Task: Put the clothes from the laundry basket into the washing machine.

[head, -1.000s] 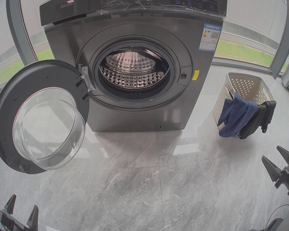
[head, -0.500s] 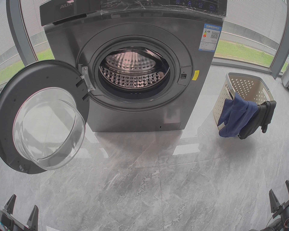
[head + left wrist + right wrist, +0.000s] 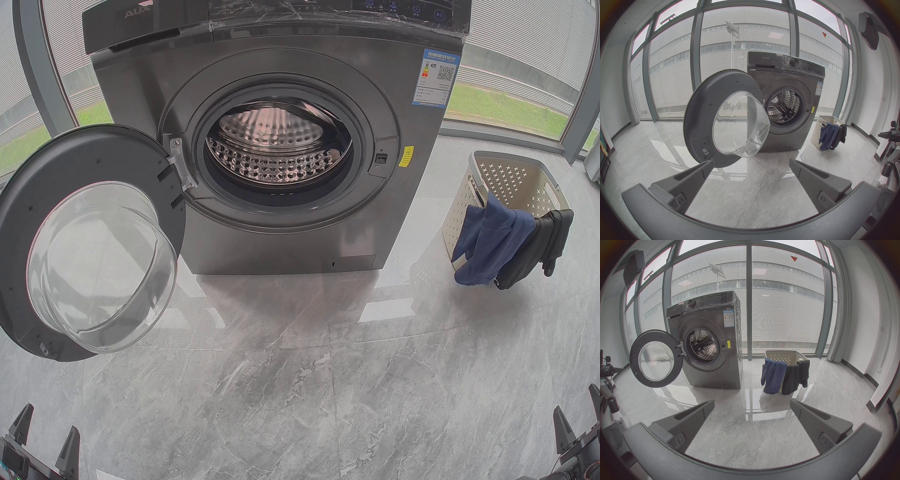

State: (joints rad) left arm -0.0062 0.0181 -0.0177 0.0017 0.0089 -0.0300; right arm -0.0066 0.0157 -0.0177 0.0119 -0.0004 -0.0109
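Grey marble floor (image 3: 312,387) by windows (image 3: 519,94) | washing machine (image 3: 281,250) door (image 3: 87,244) swung wide for loading | laundry basket (image 3: 519,181) beside it, blue and black clothes (image 3: 494,244) draped over its rim, graspable | left claw (image 3: 750,163), right claw (image 3: 752,402): fingers apart, empty

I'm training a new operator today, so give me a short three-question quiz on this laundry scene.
1. True or false: the washing machine has its door swung open.
2. Which garment draped over the laundry basket rim hangs nearer the machine? A) blue B) black C) white
3. Fill in: the left gripper and right gripper are both ____.
Key: 1 true; 2 A, the blue garment; 3 open.
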